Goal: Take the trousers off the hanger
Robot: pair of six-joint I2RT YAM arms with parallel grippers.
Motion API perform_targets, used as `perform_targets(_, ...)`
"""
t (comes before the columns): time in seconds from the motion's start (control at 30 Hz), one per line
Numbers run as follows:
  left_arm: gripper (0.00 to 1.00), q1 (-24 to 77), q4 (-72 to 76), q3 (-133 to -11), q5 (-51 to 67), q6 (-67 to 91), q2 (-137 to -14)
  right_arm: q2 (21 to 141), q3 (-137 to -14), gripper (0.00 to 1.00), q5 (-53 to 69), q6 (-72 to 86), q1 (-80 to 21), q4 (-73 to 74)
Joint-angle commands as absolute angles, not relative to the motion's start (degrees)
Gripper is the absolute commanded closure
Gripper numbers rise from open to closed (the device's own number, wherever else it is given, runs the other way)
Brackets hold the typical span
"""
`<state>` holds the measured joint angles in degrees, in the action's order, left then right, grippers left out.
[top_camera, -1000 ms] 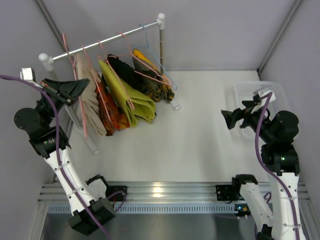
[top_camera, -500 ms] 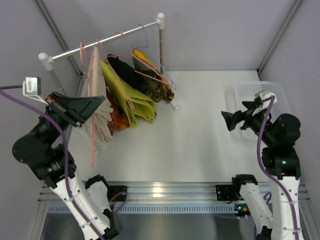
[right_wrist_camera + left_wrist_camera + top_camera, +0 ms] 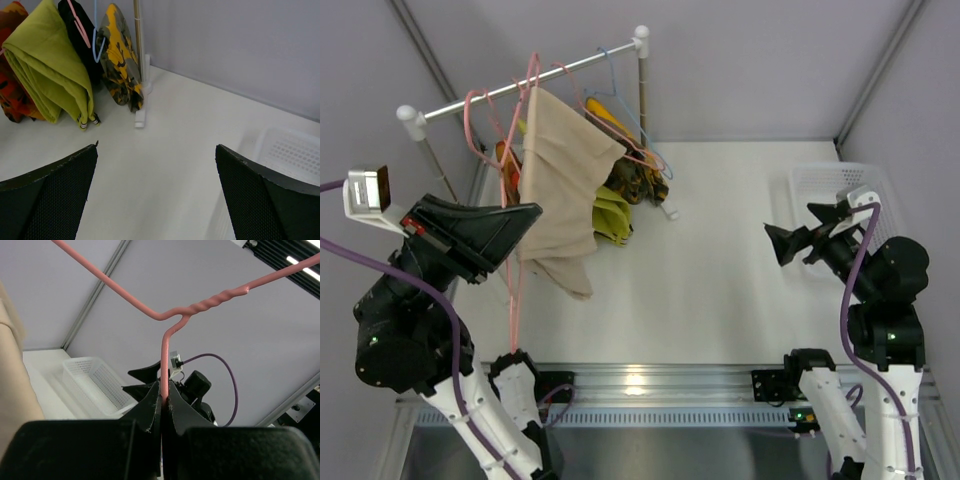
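My left gripper (image 3: pixel 525 215) is shut on one shoulder of a pink wire hanger (image 3: pixel 532 75), just beside its twist (image 3: pixel 164 385). The pale beige trousers (image 3: pixel 563 185) hang from that hanger, raised in front of the rack; their edge shows in the left wrist view (image 3: pixel 9 370). The orange-red patterned trousers (image 3: pixel 503 158) are mostly hidden behind them on the rack, and show at the left of the right wrist view (image 3: pixel 12 30). My right gripper (image 3: pixel 782 243) is open and empty over the table at the right (image 3: pixel 156 147).
The white rack rail (image 3: pixel 450 106) holds another pink hanger (image 3: pixel 475 110), a yellow-green garment (image 3: pixel 47 60), a dark one (image 3: pixel 75 30) and a yellow camouflage one (image 3: pixel 120 55). A white basket (image 3: pixel 840 190) stands at the far right.
My left arm has swung up and to the right with the pink hanger, carrying the beige trousers away from the rail's left end and out in front of the other garments. The right arm barely moved.
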<state>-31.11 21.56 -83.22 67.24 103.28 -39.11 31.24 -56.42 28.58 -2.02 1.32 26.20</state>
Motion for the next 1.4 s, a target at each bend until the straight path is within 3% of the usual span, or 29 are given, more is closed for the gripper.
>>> perform_targets(0.0,1.0,-33.22,38.04,-85.25,58.98,111.34,-43.58,30.41,-58.62,0.0,28.83,-1.32,2.29,24.26)
perform_targets(0.23,1.0,-40.34,41.59,-90.08,59.58,117.25,-47.55,30.94,-58.01,0.0,28.39,-0.44,2.29,24.17)
perform_targets(0.33,1.0,-40.96,28.25,-91.58,61.25,110.17,-48.25,31.55,-57.66,0.01,28.12,1.83,2.29,23.56)
perform_targets(0.5,1.0,-40.69,-5.98,-93.34,62.58,93.01,-48.96,33.22,-56.96,0.0,29.17,3.69,2.29,22.33)
perform_targets(0.63,1.0,-40.69,-15.44,-91.41,60.74,85.01,-49.13,34.98,-56.78,0.0,31.72,5.8,2.11,21.18)
perform_targets(0.97,1.0,-40.61,-27.67,-94.39,62.58,77.26,-47.12,37.35,-56.69,0.0,29.62,4.48,-1.13,19.86)
perform_targets(1.37,1.0,-31.82,-39.64,-101.51,60.21,70.75,-45.7,36.56,-56.25,0.0,28.92,4.92,-2.64,20.48)
